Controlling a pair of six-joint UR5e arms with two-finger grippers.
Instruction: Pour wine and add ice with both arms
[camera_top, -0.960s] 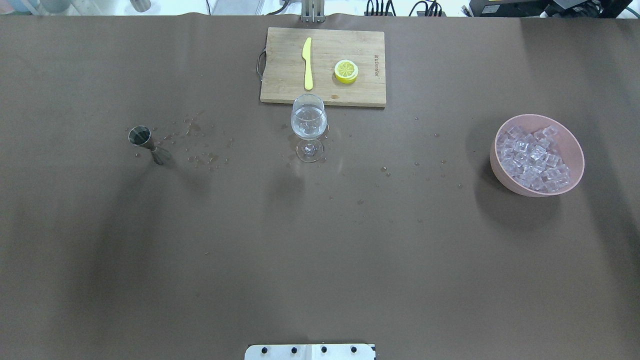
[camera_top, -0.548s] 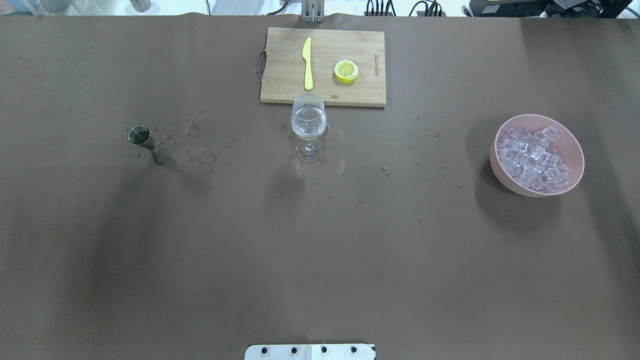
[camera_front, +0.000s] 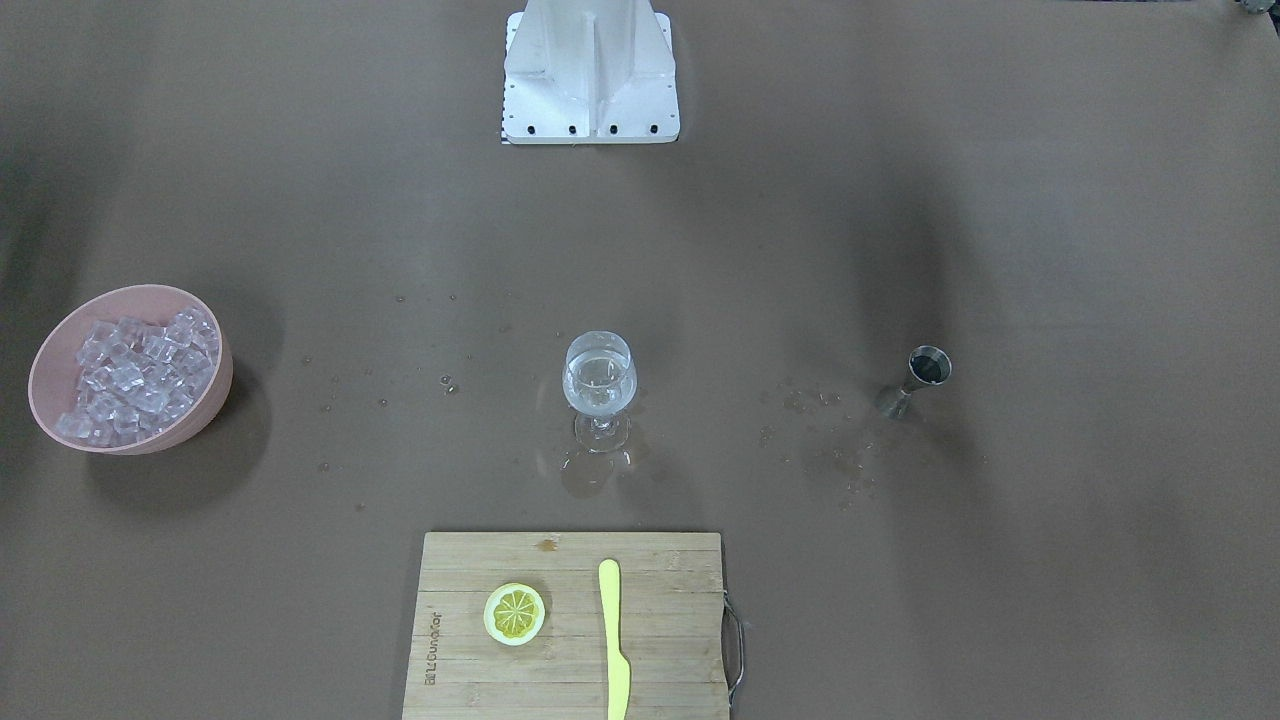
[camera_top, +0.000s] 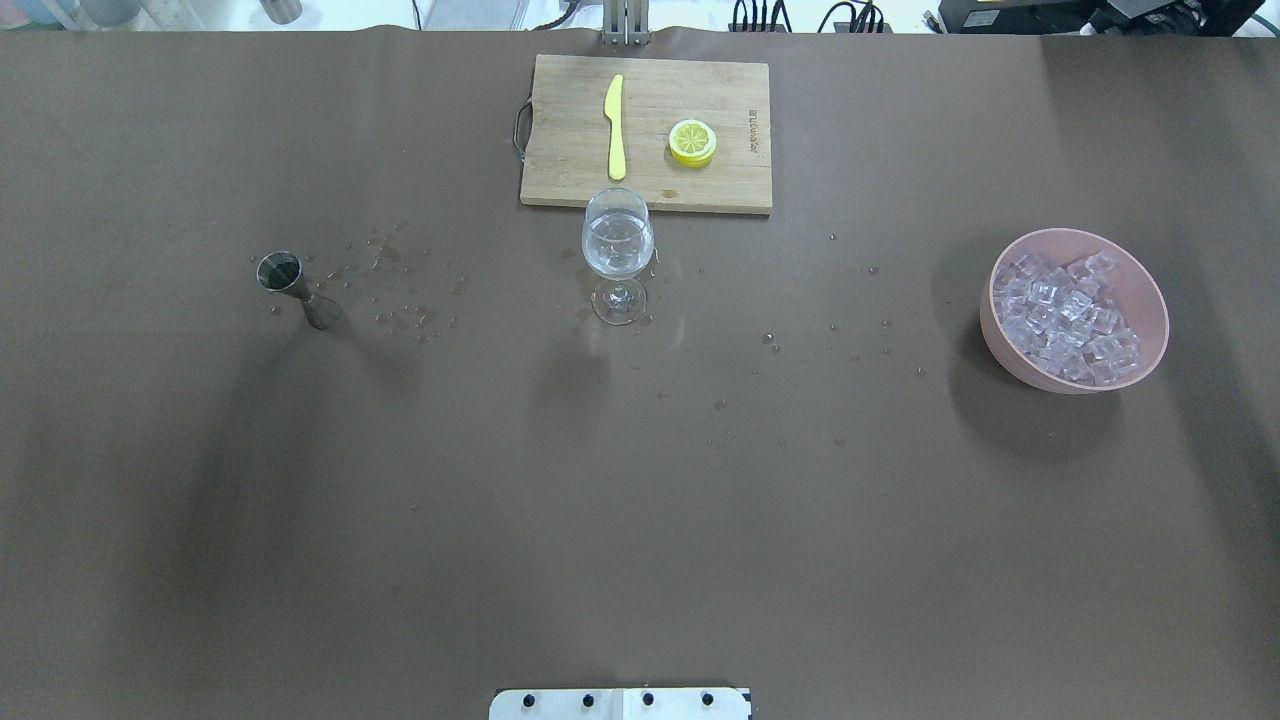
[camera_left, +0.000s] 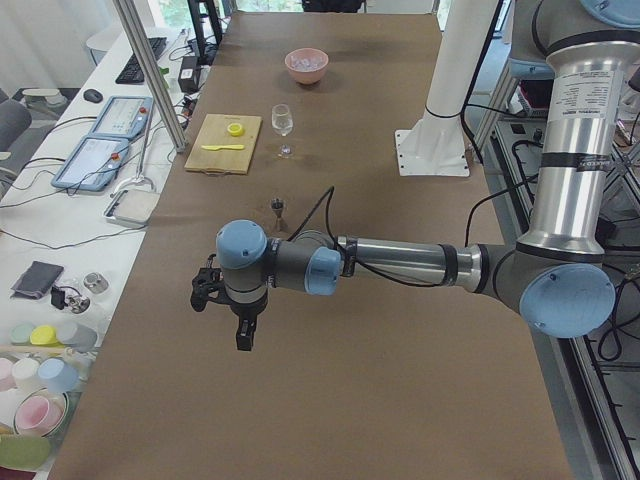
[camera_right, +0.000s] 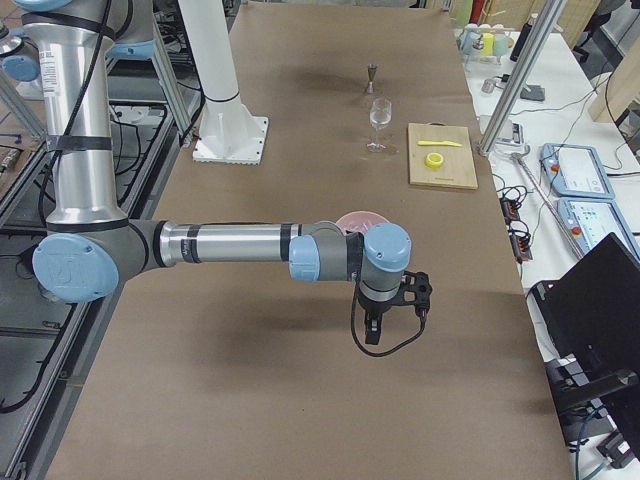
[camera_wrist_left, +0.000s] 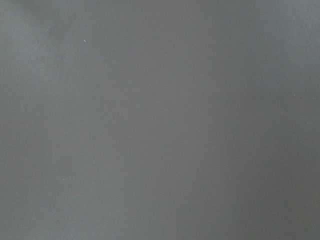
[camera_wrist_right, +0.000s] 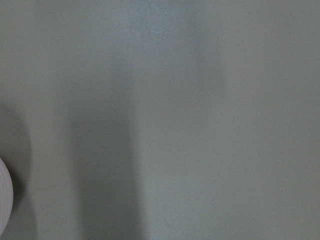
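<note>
Clear wine (camera_top: 617, 250) sits in a stemmed glass (camera_top: 620, 300) at mid-table, while glassy ice cubes (camera_top: 1068, 316) heap a smooth, round pink bowl (camera_top: 1152, 290) on the robot's right.
The black left gripper (camera_left: 243, 335) and right gripper (camera_right: 372, 328) hover over matte brown covering (whether either is open or closed cannot be told); a steel hourglass-shaped jigger (camera_top: 297, 288) stands well apart.

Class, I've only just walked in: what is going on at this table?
Nothing is being handled at this moment. The left arm and right arm hang above the table toward its two ends, touching nothing. The wine glass stands mid-table with clear liquid in it. The metal measuring cup stands upright on the robot's left, and the pink bowl of ice sits on its right.
</note>
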